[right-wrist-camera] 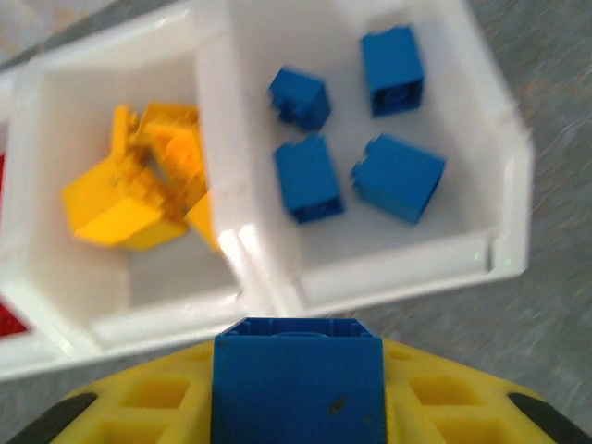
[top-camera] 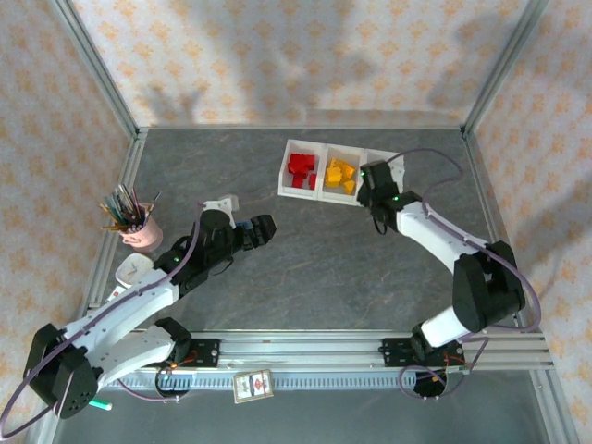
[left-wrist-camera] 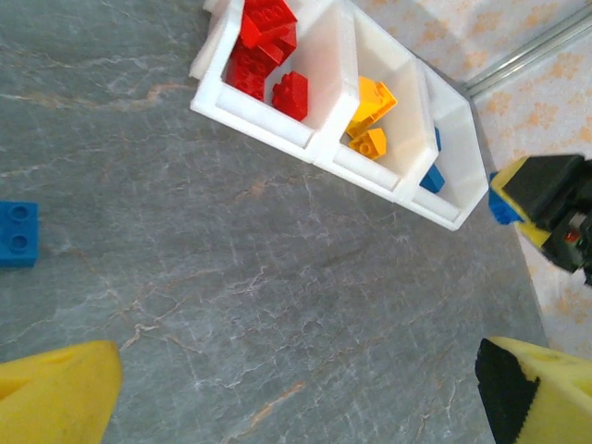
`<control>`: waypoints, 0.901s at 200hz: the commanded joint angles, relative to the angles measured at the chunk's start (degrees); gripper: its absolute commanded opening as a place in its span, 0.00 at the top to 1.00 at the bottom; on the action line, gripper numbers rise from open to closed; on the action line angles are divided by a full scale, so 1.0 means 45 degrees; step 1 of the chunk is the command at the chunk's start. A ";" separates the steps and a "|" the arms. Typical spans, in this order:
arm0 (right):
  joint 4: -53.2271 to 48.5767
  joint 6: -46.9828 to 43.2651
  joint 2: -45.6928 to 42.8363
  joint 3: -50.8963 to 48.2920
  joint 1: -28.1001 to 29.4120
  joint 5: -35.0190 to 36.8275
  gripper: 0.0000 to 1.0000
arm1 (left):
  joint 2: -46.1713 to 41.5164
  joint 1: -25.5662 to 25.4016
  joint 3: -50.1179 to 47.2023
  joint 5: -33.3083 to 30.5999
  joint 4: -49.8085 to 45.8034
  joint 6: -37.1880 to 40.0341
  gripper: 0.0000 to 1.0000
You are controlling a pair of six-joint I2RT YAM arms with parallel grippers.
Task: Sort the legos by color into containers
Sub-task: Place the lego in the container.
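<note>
My right gripper [top-camera: 375,181] hangs over the near rim of the white tray of containers [top-camera: 319,193], shut on a blue lego [right-wrist-camera: 298,379] that sits between its yellow fingers [right-wrist-camera: 444,407]. Below it, the right-hand bin [right-wrist-camera: 398,268] holds several blue legos [right-wrist-camera: 308,178]. The middle bin has yellow legos [right-wrist-camera: 139,194] and the left bin has red legos [left-wrist-camera: 264,42]. My left gripper [left-wrist-camera: 296,388] stands open over bare table, well short of the tray. One loose blue lego [left-wrist-camera: 17,233] lies on the table at the left edge of the left wrist view.
A pink cup of pens [top-camera: 137,227] stands at the table's left side, with a small white object [top-camera: 132,268] just in front of it. A card [top-camera: 252,386] lies past the rail at the near edge. Metal frame posts mark the corners.
</note>
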 commanded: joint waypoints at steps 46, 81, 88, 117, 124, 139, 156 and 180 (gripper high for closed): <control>0.0115 -0.1637 0.3344 0.3307 -0.1699 -0.0008 0.61 | 0.2043 -0.0059 0.1087 0.1161 0.1560 0.0653 0.01; -0.0067 -0.2023 0.4746 0.4577 -0.2013 -0.0012 0.56 | 0.2559 -0.0079 0.1318 0.1266 0.1773 0.0749 0.01; -0.0227 -0.2048 0.4941 0.4790 -0.2021 0.0017 0.54 | 0.2635 -0.0079 0.1375 0.1283 0.1775 0.0764 0.01; -0.0186 -0.2143 0.4682 0.4726 -0.2022 -0.0329 0.49 | 0.2774 -0.0098 0.1573 0.1323 0.1654 0.0814 0.01; -0.0106 -0.2137 0.4494 0.4580 -0.2006 -0.0495 0.48 | 0.2750 -0.0100 0.1580 0.1323 0.1675 0.0798 0.01; -0.0137 -0.2164 0.4092 0.4280 -0.1931 -0.0730 0.46 | 0.2613 -0.0114 0.1525 0.1306 0.1746 0.0746 0.01; -0.0263 -0.2119 0.3595 0.3896 -0.1711 -0.0734 0.44 | 0.2389 -0.0108 0.1465 0.1235 0.1691 0.0734 0.01; -0.0235 -0.2127 0.2649 0.3048 -0.1140 -0.0836 0.40 | 0.1928 -0.0103 0.1396 0.0951 0.1394 0.0793 0.01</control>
